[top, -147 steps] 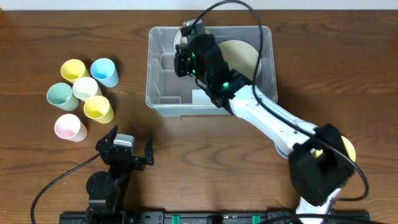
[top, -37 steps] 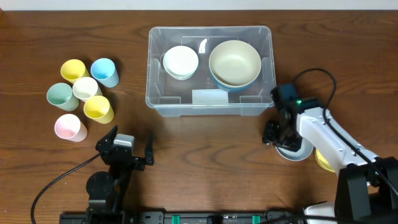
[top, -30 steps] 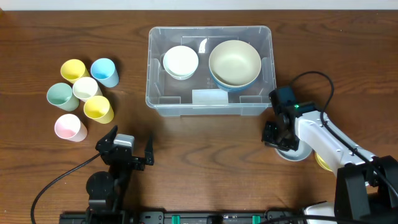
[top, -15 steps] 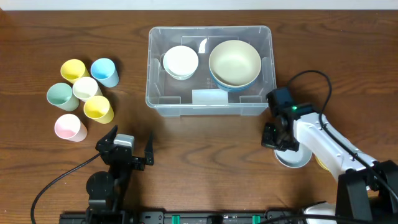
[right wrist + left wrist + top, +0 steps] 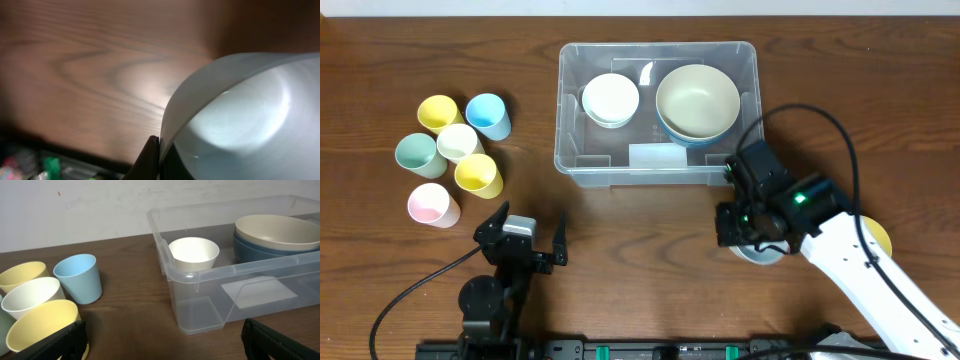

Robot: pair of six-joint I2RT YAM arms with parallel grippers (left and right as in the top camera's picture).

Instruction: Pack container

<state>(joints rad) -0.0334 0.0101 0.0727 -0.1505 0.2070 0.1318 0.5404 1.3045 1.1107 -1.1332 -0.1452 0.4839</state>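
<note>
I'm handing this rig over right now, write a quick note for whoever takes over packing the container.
Left gripper: open, empty, parked at the front of the table.
Right gripper: shut on the rim of a pale grey bowl, outside the container near its front right corner.
Done: white bowl on its own, and cream bowl nested on a blue bowl, in the container.
To do: the grey bowl, a partly hidden yellow item at far right, six cups at the table's left.

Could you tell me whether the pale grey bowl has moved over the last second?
Yes. The pale grey bowl, gripped by the right gripper, has shifted left: from right of the container's right front corner to directly in front of it.
</note>
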